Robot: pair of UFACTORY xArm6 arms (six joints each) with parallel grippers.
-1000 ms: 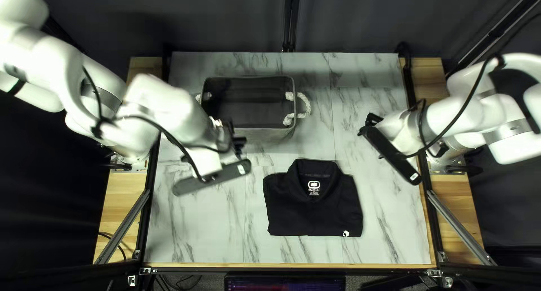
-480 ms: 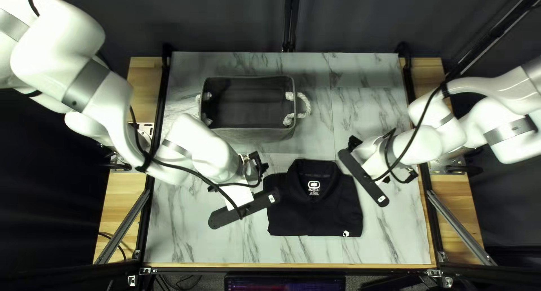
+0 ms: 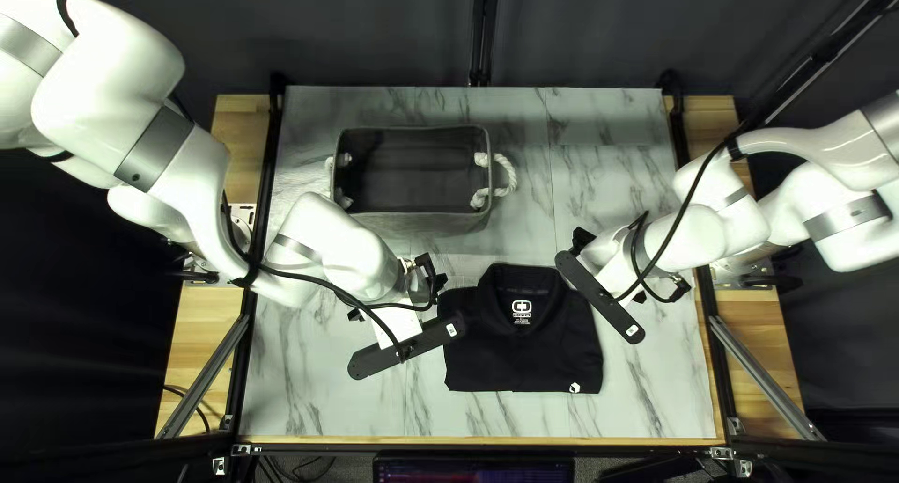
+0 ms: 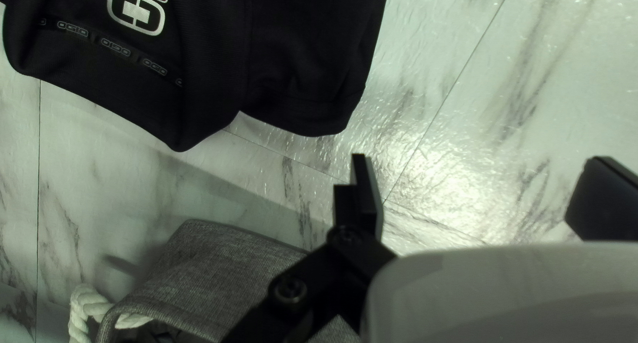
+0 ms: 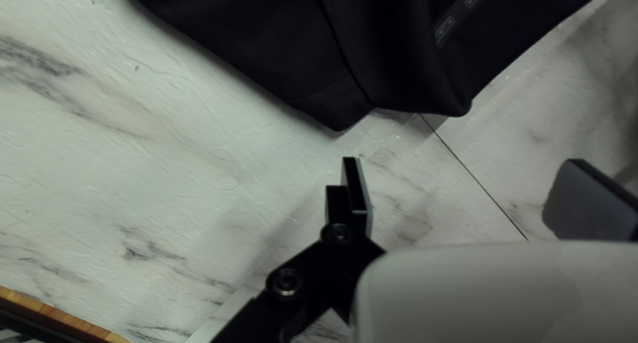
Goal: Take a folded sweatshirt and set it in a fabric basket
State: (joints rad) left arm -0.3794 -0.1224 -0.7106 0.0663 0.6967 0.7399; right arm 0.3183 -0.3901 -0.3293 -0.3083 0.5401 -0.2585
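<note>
logo point(image 3: 522, 307), lettering point(image 4: 115, 47), sm. mark point(image 3: 574, 387), all on blk shirt point(image 3: 552, 357)

The basket point(image 3: 421, 223) stands on the surface point(image 3: 318, 389), left of centre and towards the far edge. One handle point(image 3: 508, 176) is at its right end. The shirt point(image 3: 524, 357) lies flat on the surface, in front of the basket and offset to the right, only a small gap from it. My left pincer point(image 3: 405, 347) is located at the shirt's left side, my right pincer point(image 3: 599, 298) at its right side. The curtain point(image 3: 328, 24) is behind the surface; the screen point(image 3: 473, 470) is before its near edge.
</note>
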